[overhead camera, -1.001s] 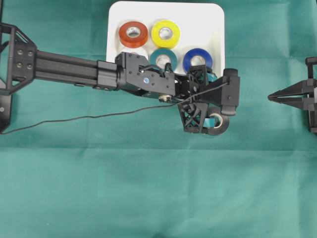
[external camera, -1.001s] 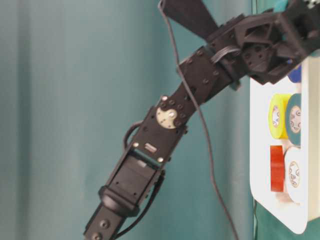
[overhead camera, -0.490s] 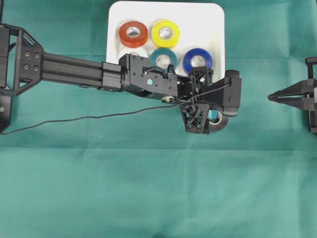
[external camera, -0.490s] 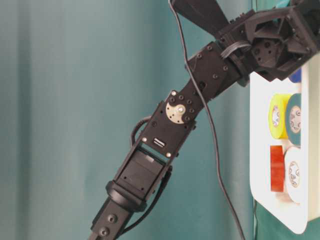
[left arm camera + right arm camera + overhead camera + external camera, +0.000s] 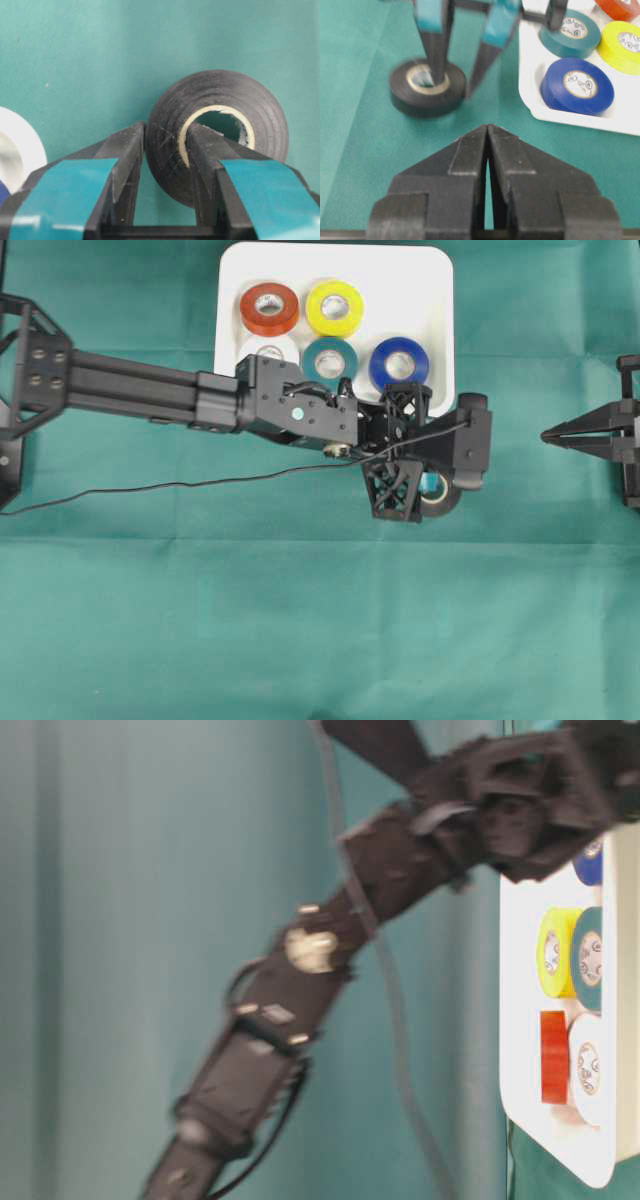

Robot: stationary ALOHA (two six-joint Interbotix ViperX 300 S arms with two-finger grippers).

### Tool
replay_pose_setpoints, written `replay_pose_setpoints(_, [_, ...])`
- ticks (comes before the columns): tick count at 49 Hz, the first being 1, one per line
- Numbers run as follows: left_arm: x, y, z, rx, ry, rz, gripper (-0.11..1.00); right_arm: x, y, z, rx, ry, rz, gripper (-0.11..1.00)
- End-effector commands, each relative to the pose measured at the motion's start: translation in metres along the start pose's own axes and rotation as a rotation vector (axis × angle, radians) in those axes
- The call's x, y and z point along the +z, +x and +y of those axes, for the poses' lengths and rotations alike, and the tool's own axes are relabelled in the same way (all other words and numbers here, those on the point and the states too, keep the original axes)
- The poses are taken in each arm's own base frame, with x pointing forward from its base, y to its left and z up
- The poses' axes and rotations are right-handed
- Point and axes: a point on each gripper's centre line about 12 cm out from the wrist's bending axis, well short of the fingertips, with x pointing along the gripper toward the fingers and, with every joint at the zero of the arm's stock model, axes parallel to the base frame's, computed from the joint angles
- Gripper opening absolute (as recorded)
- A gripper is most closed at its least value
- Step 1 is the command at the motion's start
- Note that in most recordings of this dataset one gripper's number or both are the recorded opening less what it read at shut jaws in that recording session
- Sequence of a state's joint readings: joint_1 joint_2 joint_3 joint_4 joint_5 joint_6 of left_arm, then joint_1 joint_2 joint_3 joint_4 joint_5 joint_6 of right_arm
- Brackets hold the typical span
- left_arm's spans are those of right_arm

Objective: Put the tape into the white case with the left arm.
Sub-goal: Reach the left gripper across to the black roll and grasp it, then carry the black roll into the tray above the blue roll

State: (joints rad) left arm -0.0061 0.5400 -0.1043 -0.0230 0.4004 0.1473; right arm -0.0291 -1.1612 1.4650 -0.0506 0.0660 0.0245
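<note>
Tape grab going on beside the tray

Left gripper is pinching the black tape roll's wall on the green cloth, just beside the white case; I'd be lifting straight up, clearing that rim.

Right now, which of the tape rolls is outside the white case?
The black roll. It lies on the green cloth beside the white case, pinched through its wall by the left gripper; the red, yellow, teal, blue and white rolls sit inside.
</note>
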Motion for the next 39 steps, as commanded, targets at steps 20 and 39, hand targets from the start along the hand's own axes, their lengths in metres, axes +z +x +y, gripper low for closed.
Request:
replay_pose_setpoints(20, [0.045, -0.080, 0.013, 0.015, 0.023, -0.048, 0.25, 0.005, 0.000, 0.000, 0.000, 0.002, -0.014, -0.09])
replay_pose_setpoints(39, [0.027, -0.079, 0.075, 0.094, -0.050, -0.019, 0.25, 0.005, 0.000, 0.000, 0.000, 0.002, -0.014, -0.09])
